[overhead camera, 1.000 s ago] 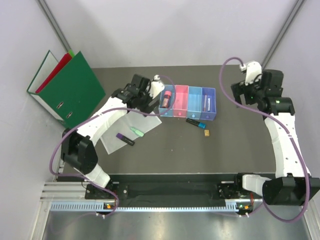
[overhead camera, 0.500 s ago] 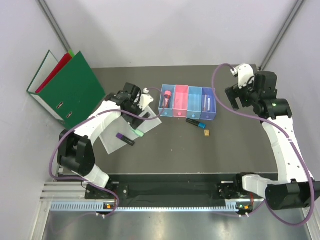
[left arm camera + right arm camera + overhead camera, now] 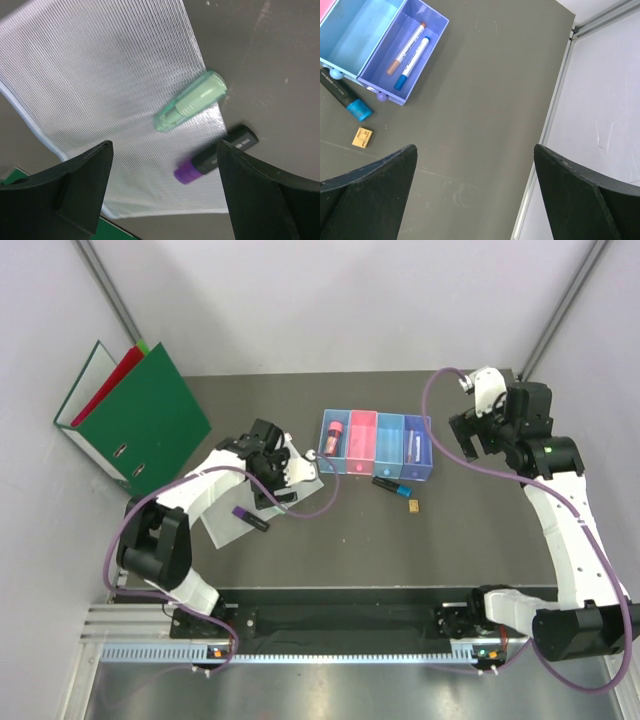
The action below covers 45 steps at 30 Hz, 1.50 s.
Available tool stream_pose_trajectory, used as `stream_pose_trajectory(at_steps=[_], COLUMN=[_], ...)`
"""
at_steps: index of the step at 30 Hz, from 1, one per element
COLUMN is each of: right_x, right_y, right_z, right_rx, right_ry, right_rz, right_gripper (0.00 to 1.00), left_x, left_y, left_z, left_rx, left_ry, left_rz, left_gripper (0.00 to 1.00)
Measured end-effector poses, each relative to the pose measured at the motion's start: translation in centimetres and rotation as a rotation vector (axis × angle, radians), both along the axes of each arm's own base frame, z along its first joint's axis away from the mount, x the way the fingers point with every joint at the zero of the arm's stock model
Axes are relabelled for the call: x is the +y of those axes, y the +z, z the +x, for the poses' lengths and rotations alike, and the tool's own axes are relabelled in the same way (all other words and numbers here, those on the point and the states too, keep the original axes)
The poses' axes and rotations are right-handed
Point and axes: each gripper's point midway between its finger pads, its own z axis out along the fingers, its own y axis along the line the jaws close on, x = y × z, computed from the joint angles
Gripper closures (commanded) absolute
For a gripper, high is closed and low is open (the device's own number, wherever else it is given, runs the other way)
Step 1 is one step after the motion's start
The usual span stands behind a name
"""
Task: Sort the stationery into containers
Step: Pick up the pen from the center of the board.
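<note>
Under my left gripper, jaws wide and empty, the highlighter lies on the sleeve, marker beside it; closing crooked, I might pinch the slick sleeve or roll the highlighter away. My right gripper hangs open too

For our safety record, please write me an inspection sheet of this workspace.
Surface: dark table, faint scuff marks.
Job's things: glue stick in light blue bin, two pens in purple bin; green highlighter on clear sleeve, purple-capped marker half on it; blue-capped marker and tan block beside the containers.
Clutter: ring binders, far left.
Grippers: left gripper above highlighter, jaws open, empty; right gripper jaws open, empty.
Cables: purple cable loops beside each arm.
Surroundings: pale walls.
</note>
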Motion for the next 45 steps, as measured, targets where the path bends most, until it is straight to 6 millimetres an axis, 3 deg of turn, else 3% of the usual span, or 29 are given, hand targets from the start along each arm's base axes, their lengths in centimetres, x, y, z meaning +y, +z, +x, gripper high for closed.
stream_pose_trajectory(at_steps=[6,14,24,28,29,31,33,34,45], right_x=[-0.3,-0.4,-0.2,-0.1,-0.1,0.0,0.1,0.1,0.1], right_y=[0.1,0.2,0.1,0.0,-0.1,-0.1,-0.1,-0.1,-0.1], right_z=[0.0,-0.1,0.0,0.0,0.1,0.1,0.1,0.1,0.1], right_rx=[-0.002,-0.005,-0.002,0.001,0.003,0.005,0.004,0.004,0.003], right_ry=[-0.011,-0.010,-0.006,-0.004,-0.003,-0.001,0.000,0.001,0.000], right_rz=[-0.009,-0.028,-0.034,-0.036,-0.036,-0.037,-0.038,-0.038,-0.042], right_gripper=[0.00,0.00,0.01,0.00,0.00,0.00,0.00,0.00,0.00], left_x=[-1.4,-0.7,0.3,0.4,0.5,0.5,0.6,0.6,0.6], left_y=[-1.4,-3.8,-6.0,-6.4,-6.5,-6.5,-6.7,-6.7,-6.6], left_z=[1.7,1.5,0.7,0.5,0.5,0.4,0.3,0.3,0.3], left_rx=[0.021,0.056,0.101,0.111,0.112,0.116,0.120,0.121,0.124], left_ry=[-0.163,-0.298,-0.349,-0.350,-0.349,-0.347,-0.346,-0.343,-0.335], left_rz=[0.011,0.082,0.127,0.133,0.134,0.134,0.137,0.138,0.138], left_gripper=[0.15,0.16,0.25,0.40,0.50,0.60,0.80,1.00,1.00])
